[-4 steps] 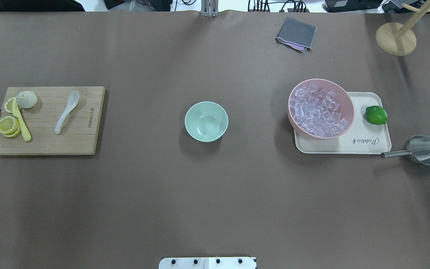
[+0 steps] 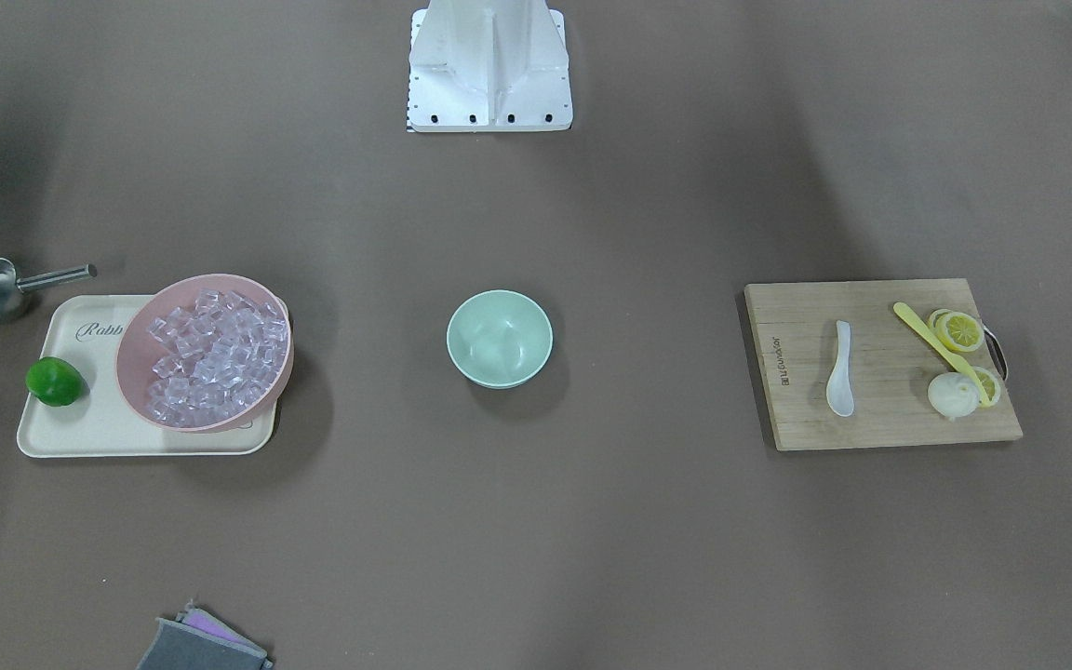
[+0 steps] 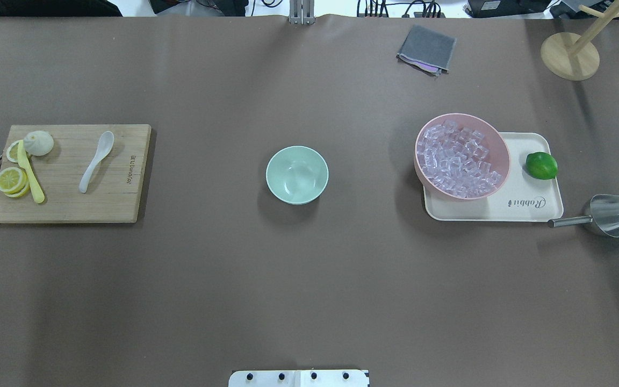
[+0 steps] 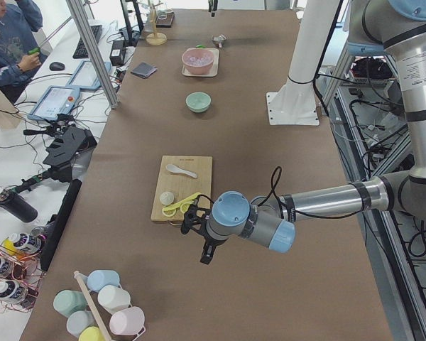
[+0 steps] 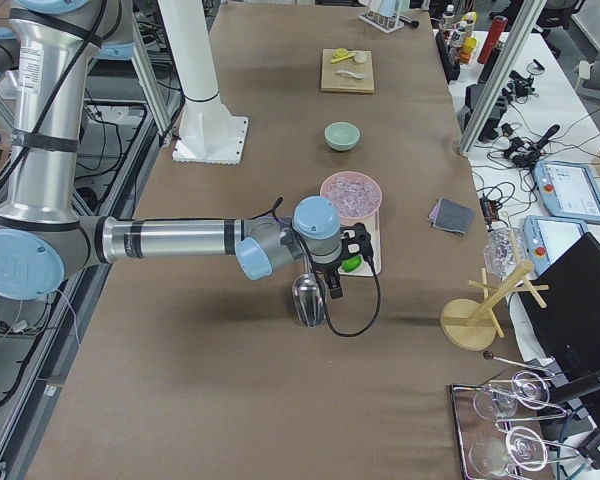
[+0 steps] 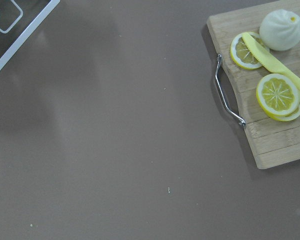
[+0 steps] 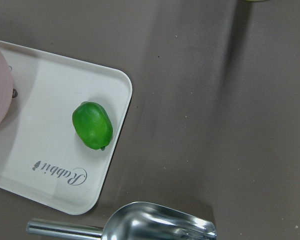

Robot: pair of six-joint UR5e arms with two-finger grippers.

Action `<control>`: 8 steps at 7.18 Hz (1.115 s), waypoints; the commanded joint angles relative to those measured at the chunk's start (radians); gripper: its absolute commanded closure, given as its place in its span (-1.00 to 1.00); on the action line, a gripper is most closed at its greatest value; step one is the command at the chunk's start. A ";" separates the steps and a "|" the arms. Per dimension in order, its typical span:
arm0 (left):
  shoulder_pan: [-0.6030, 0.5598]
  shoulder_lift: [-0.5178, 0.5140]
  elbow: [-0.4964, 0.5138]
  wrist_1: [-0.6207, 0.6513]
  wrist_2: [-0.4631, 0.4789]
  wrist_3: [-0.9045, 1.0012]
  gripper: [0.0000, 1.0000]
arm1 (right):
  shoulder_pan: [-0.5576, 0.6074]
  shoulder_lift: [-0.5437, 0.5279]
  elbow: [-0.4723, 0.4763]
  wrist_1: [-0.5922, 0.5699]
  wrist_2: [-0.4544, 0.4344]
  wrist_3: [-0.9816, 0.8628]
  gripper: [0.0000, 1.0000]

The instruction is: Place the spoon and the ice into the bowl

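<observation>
The tray is marked "Rabbit"; the board stamp is unreadable. The left gripper and right gripper are open.

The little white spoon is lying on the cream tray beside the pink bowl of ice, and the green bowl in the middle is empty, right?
No. The white spoon lies on the wooden cutting board, not on the cream tray, as the overhead view shows. The pink bowl of ice is on that tray, and the mint-green bowl is empty.
</observation>
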 commanded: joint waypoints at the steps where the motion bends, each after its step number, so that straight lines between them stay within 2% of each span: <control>1: 0.000 0.003 -0.004 -0.037 -0.002 0.010 -0.95 | 0.012 0.002 -0.008 -0.001 -0.006 0.002 -1.00; 2: 0.000 0.011 0.005 -0.093 -0.005 0.007 -0.96 | 0.022 0.008 -0.005 -0.004 0.001 0.003 -1.00; 5: -0.004 0.011 0.051 -0.091 -0.121 -0.006 -0.97 | 0.022 0.020 -0.011 -0.010 -0.009 0.010 -1.00; 6: -0.004 0.011 0.052 -0.091 -0.125 -0.006 -0.97 | 0.022 0.019 -0.009 -0.005 0.000 0.011 -1.00; 8: -0.002 0.000 0.040 -0.095 -0.129 -0.164 -0.90 | 0.020 0.023 -0.006 0.001 0.002 0.013 -1.00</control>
